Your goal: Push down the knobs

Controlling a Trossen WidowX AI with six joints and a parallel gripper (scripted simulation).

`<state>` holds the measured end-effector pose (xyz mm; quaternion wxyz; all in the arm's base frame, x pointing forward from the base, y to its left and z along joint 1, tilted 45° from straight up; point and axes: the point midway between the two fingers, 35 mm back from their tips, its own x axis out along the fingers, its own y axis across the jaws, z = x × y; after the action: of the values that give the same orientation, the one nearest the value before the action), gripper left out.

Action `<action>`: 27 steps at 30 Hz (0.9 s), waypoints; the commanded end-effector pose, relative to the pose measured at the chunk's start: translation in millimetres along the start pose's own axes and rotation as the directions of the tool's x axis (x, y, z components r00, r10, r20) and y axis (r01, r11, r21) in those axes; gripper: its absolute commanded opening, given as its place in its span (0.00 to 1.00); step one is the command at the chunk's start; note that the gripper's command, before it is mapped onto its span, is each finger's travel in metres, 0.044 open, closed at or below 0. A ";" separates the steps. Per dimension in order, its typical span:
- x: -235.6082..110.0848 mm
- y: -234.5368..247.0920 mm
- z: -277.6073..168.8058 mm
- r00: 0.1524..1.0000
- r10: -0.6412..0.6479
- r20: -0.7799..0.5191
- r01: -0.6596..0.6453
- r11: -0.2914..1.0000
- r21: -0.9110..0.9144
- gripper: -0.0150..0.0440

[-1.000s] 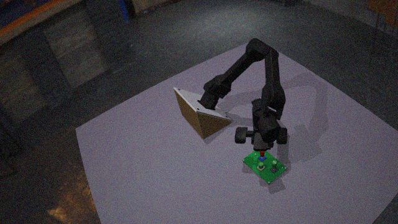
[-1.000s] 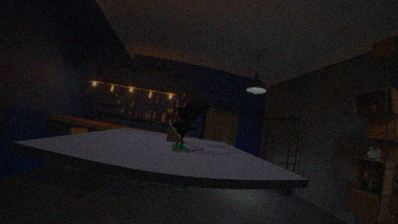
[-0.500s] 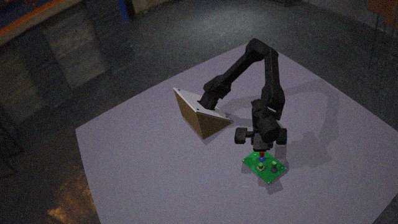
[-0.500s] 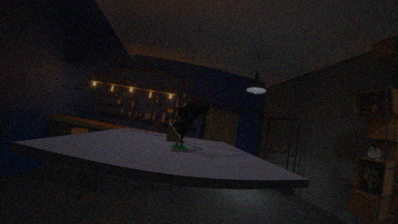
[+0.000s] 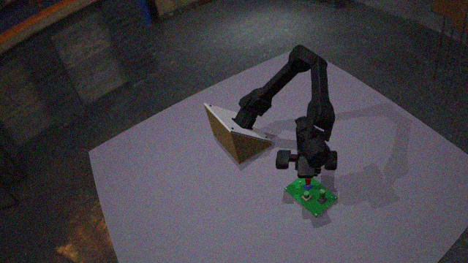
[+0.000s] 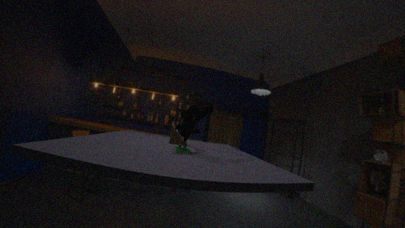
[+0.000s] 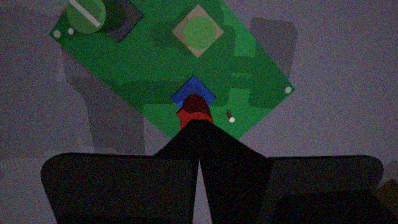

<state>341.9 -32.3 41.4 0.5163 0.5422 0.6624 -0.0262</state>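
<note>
The green circuit board (image 5: 293, 189) (image 7: 145, 55) (image 6: 183, 150) stands on the grey table. A red knob (image 5: 308, 181) (image 7: 195, 106) sits over a blue potentiometer (image 5: 308, 187) (image 7: 185, 93) near the board's edge. A green knob on a tan base (image 5: 306, 195) (image 7: 198, 31) and a green knob with a white line on a dark base (image 5: 322, 193) (image 7: 87, 15) stand further along the board. My gripper (image 5: 307, 177) (image 7: 198, 127) is shut with nothing between the fingers; its joined tips rest on top of the red knob, pointing straight down.
The arm's base sits on a tan wedge-shaped mount (image 5: 234, 140) behind the board. A small white pin (image 7: 230, 116) stands on the board right of the red knob. The table's front edge lies well past the board.
</note>
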 end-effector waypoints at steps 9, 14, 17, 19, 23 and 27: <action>9.1 2.5 -0.7 1.000 -0.002 -0.008 0.002 1.000 -0.011 0.25; 12.0 2.5 -0.7 1.000 -0.002 -0.008 0.002 1.000 -0.011 0.25; 12.0 2.5 -0.7 1.000 -0.002 -0.008 0.002 1.000 -0.011 0.25; 12.0 2.5 -0.7 1.000 -0.002 -0.008 0.002 1.000 -0.011 0.25; 12.0 2.5 -0.7 1.000 -0.002 -0.008 0.002 1.000 -0.011 0.25; 13.9 2.5 -0.8 1.000 -0.002 -0.008 0.002 1.000 -0.011 0.25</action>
<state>342.3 -28.9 38.0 0.5164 0.5428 0.6618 -0.0268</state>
